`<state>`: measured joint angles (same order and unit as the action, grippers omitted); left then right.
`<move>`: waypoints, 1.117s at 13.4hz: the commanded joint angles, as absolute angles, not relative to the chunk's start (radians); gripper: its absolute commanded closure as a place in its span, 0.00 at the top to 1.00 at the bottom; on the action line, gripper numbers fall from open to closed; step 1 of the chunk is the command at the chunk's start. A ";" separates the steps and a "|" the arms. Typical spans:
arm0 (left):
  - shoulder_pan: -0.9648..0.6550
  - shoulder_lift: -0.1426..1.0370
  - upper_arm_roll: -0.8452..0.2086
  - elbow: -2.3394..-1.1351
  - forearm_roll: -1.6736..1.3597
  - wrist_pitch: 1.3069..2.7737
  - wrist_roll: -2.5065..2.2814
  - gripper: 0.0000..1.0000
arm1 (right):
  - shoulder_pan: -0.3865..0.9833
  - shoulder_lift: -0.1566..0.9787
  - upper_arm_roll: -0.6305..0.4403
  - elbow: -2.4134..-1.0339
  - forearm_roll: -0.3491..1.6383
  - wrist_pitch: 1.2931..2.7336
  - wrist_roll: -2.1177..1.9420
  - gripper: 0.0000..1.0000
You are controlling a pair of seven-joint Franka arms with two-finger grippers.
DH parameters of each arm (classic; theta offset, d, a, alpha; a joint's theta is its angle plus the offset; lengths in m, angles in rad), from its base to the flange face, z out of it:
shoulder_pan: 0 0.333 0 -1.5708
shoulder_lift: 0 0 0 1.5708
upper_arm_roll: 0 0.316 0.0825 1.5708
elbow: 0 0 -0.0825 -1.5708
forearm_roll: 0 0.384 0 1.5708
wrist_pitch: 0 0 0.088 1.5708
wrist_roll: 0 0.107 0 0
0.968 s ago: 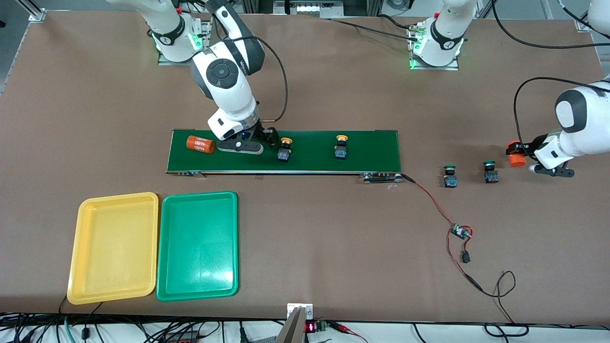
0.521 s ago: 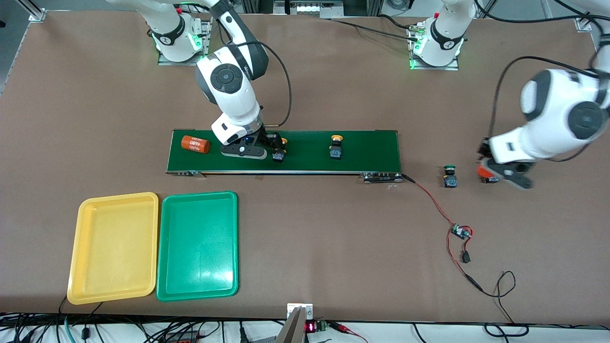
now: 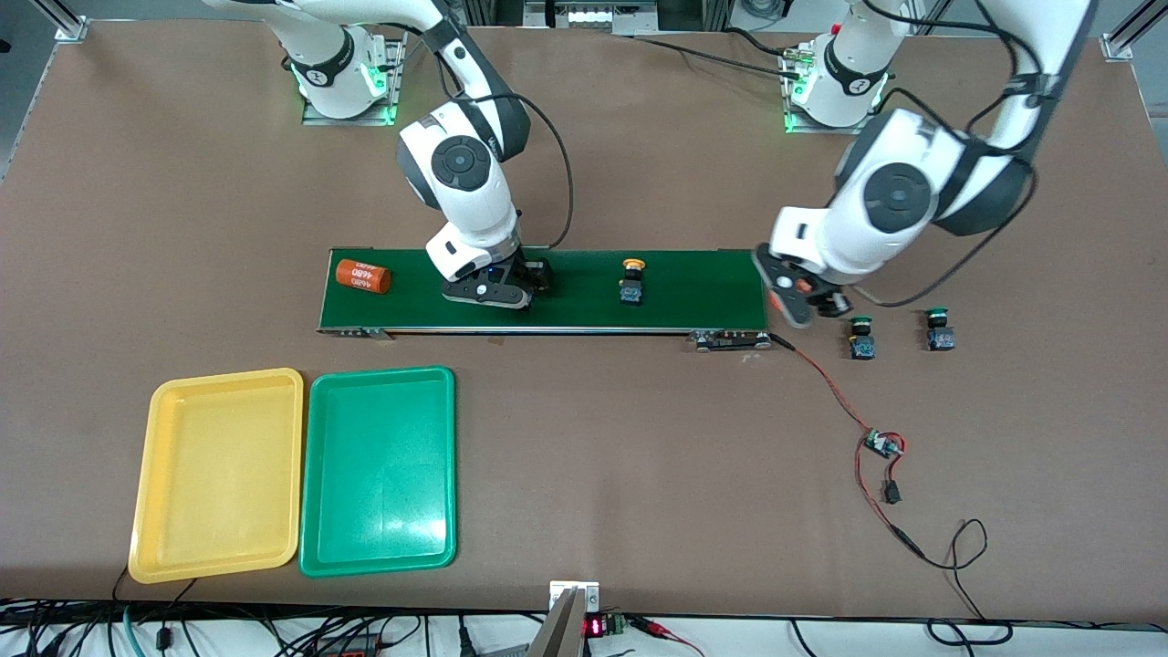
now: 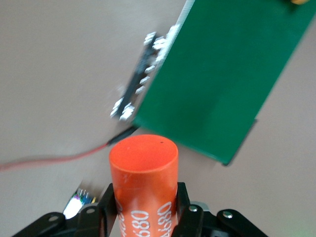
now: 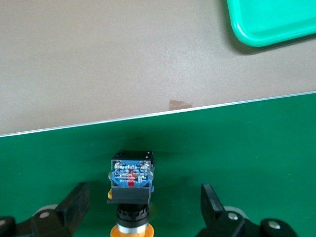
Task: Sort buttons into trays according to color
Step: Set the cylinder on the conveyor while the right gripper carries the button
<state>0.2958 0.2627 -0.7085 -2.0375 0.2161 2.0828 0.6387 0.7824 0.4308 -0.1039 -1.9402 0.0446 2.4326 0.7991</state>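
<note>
You're looking at a brown table (image 3: 584, 474) under even light; a bundle of cables (image 3: 274, 634) runs along its edge nearest the front camera.

1. The yellow tray (image 3: 217, 474) and green tray (image 3: 378, 471) appear as glossy, smooth plastic.
2. The conveyor belt (image 3: 693, 287) is seen as matt green with a metal edge.
3. Between the left gripper's (image 4: 144, 210) jaws, a smooth orange cylinder (image 4: 143, 182) is seen.
4. The table (image 3: 639, 474) looks matt brown.
</note>
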 commanded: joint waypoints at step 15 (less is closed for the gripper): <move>0.032 0.439 -0.664 -2.022 0.539 2.126 0.663 1.00 | 0.612 0.340 -0.115 -1.766 0.054 2.184 0.582 0.09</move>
